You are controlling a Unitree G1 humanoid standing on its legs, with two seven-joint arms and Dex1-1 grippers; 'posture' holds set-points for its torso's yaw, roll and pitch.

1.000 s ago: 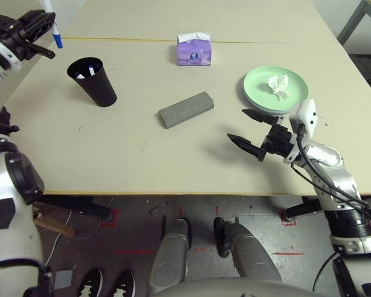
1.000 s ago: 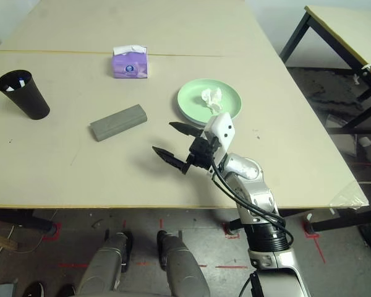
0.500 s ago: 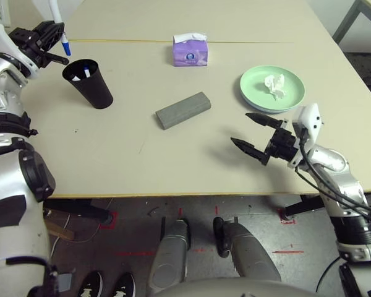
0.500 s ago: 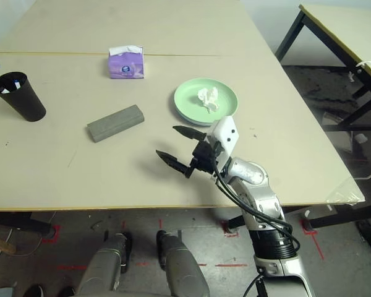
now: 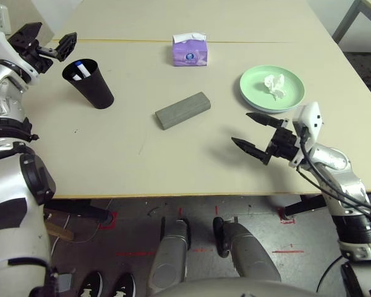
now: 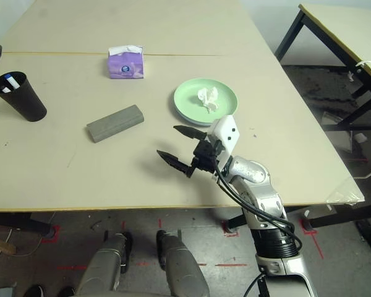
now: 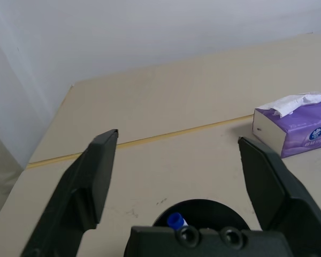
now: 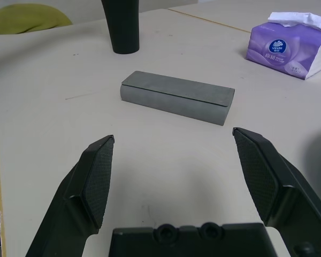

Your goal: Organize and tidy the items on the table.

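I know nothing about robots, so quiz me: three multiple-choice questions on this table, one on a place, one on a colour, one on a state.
1. Where is the crumpled tissue?
A. on the green plate
B. in the black cup
C. on the grey case

2. What colour is the tissue box?
A. red
B. purple
C. yellow

3. How is the left claw?
A. shut on a marker
B. open above the cup
C. shut on the case

Answers:
1 A: the crumpled tissue lies on the green plate.
2 B: the tissue box is purple.
3 B: the left claw stands open by the black cup, markers inside.
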